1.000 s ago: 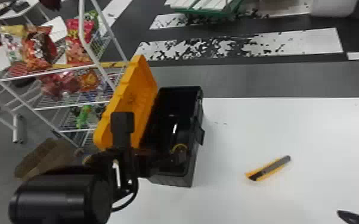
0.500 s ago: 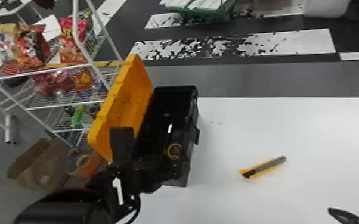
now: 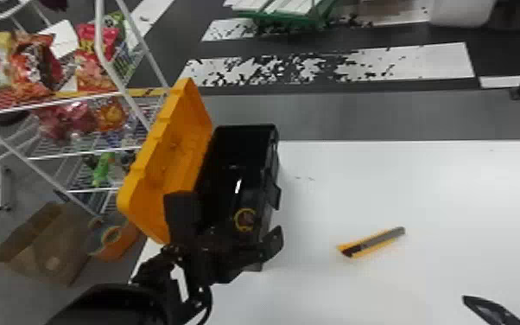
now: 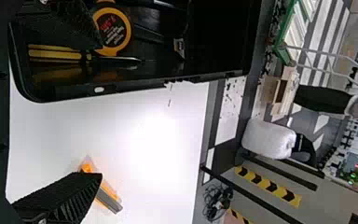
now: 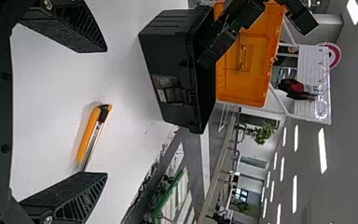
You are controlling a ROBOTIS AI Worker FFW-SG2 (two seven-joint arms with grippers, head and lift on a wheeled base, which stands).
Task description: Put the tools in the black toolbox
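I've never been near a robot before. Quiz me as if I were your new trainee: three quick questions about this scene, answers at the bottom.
1. Multiple choice: which tool lies on the white table, outside the black toolbox?
A) a hammer
B) a utility knife
C) a pair of pliers

2. True or false: the robot's left gripper has its two fingers spread apart.

3. Fill in the blank: inside the toolbox, a round tape measure lies beside a yellow-handled ____.

Key: 1. B; 2. true; 3. screwdriver
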